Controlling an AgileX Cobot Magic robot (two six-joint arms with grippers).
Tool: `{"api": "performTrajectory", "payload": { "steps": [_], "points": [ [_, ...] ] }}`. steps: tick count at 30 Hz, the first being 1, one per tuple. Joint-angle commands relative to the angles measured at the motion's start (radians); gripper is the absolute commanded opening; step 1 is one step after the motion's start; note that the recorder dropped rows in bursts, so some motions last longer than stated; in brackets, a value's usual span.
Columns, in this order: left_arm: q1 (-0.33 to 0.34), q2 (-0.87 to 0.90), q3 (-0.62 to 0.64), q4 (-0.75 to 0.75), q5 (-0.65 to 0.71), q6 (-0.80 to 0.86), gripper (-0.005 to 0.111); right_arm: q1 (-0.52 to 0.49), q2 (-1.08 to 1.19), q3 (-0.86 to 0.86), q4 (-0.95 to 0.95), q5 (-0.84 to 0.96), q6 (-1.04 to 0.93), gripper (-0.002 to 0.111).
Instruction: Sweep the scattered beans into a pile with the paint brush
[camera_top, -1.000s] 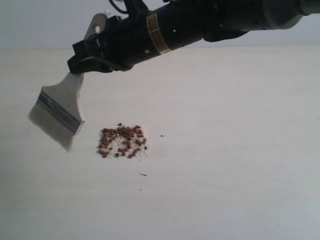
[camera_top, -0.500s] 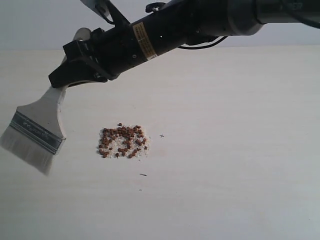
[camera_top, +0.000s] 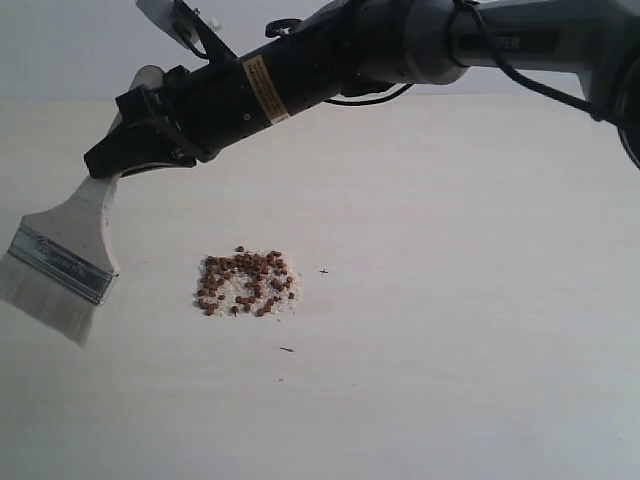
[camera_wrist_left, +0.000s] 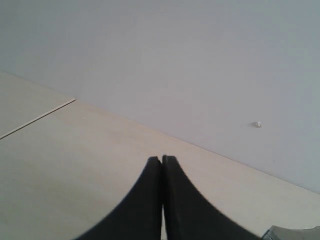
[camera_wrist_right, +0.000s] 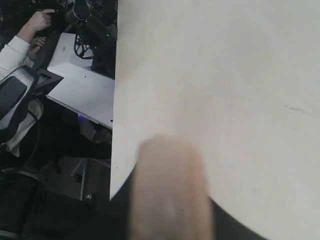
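- Reaching in from the right of the exterior view, the right gripper is seen clamped on the wooden handle of the paint brush.
- The brush is held to the left of the beans and apart from them, over the left part of the table.
- Its long axis is slanted: the handle end is raised toward the table's far edge, and the cream bristles are pointed down toward the near left. Whether the table is touched by them cannot be told.
- The beans are gathered in one loose patch with pale crumbs, well clear of the far edge.
- Only in the right wrist view is a side edge of the table shown, with the handle blurred close to the lens and a person's hand beyond that edge.
- Only in the left wrist view is the left gripper shown, its fingers pressed together on nothing, over bare table by the wall.
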Motion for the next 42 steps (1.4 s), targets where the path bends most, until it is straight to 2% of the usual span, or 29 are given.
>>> {"api": "performTrajectory", "payload": {
  "steps": [1, 5, 13, 24, 32, 42],
  "points": [
    [0.002, -0.004, 0.001, 0.004, 0.002, 0.005, 0.0, -0.05, -0.039, -0.016, 0.014, -0.098, -0.019, 0.0],
    [0.002, -0.004, 0.001, 0.004, 0.002, 0.005, 0.0, -0.168, -0.087, -0.005, 0.014, -0.156, 0.01, 0.0],
    [0.002, -0.004, 0.001, 0.004, 0.002, 0.005, 0.0, -0.396, -0.177, 0.156, 0.014, -0.156, 0.01, 0.0],
    [0.002, -0.004, 0.001, 0.004, 0.002, 0.005, 0.0, -0.582, -0.181, 0.252, 0.014, -0.156, -0.002, 0.0],
    [0.002, -0.004, 0.001, 0.004, 0.002, 0.005, 0.0, -0.609, -0.244, 0.363, 0.014, -0.156, -0.135, 0.0],
    [0.002, -0.004, 0.001, 0.004, 0.002, 0.007, 0.0, -0.611, -0.416, 0.483, 0.014, -0.156, -0.145, 0.0]
  ]
}}
